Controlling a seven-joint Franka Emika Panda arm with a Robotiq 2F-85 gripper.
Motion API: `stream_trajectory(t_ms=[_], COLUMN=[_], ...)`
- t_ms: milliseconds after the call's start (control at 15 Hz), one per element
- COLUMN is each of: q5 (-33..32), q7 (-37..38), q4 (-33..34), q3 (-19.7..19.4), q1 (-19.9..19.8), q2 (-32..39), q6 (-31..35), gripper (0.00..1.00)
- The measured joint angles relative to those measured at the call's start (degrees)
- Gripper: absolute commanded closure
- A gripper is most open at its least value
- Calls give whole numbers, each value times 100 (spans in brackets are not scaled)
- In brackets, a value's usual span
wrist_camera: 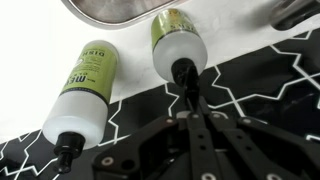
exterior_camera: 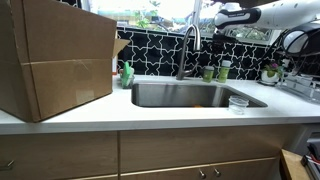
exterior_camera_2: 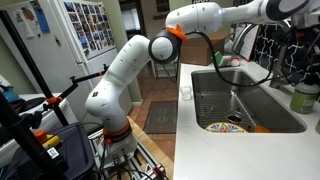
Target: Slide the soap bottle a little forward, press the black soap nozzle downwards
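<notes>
Two white soap bottles with green labels and black nozzles stand against the black patterned wall behind the sink. In the wrist view one bottle (wrist_camera: 178,45) is centred right in front of my gripper (wrist_camera: 188,100), and a second bottle (wrist_camera: 82,92) stands to its left. My gripper's fingers are shut together and empty, with their tips at the black nozzle (wrist_camera: 183,72) of the centred bottle. In an exterior view the bottles (exterior_camera: 209,73) stand to the right of the faucet, under my arm (exterior_camera: 238,15). One bottle (exterior_camera_2: 305,97) shows at the frame edge in an exterior view.
A steel sink (exterior_camera: 190,95) is set in the white counter, with a faucet (exterior_camera: 186,50) behind it. A large cardboard box (exterior_camera: 55,55) stands on the counter, with a green scrubber in a holder (exterior_camera: 127,73) beside it. A clear cup (exterior_camera: 238,102) stands near the sink corner.
</notes>
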Motion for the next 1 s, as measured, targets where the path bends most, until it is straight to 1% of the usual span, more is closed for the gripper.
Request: stream_trajectory(t_ms=[1000], q5=[-1], q7=[0], q4=[217], q3=[-2], q1=[-53], q2=[125], q6=[-135], gripper=[100])
